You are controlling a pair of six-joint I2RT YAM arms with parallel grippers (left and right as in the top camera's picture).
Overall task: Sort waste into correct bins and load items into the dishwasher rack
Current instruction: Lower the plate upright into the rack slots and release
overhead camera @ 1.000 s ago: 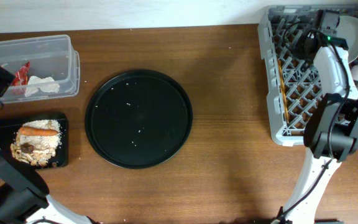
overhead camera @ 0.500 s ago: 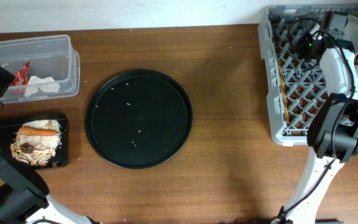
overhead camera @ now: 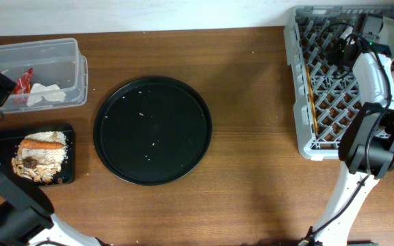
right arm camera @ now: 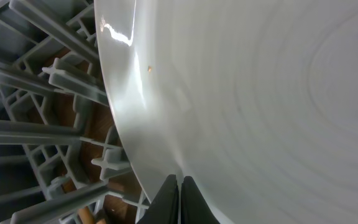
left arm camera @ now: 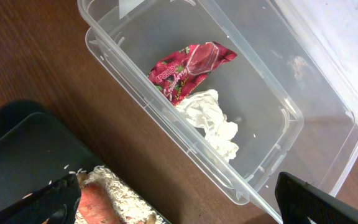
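Looking from overhead, you are seeing the right arm (overhead camera: pixel 375 75) reaching over the dishwasher rack (overhead camera: pixel 320 102), with the white plate (overhead camera: pixel 392 31) tilted up at the rack's far corner and the chopsticks (overhead camera: pixel 311 92) lying along its left side. On the left wrist camera, your left end effector (left arm camera: pixel 185 202) is hanging, fingers wide apart, above the clear tub (left arm camera: pixel 272 87) holding the red wrapper (left arm camera: pixel 188 65) and the tissue (left arm camera: pixel 213 121); the carrot (left arm camera: pixel 95 202) is lying in the black tray (left arm camera: pixel 23 155) beside it. On the right wrist camera, your right end effector (right arm camera: pixel 178 190) is resting against the plate's face, fingertips together on it.
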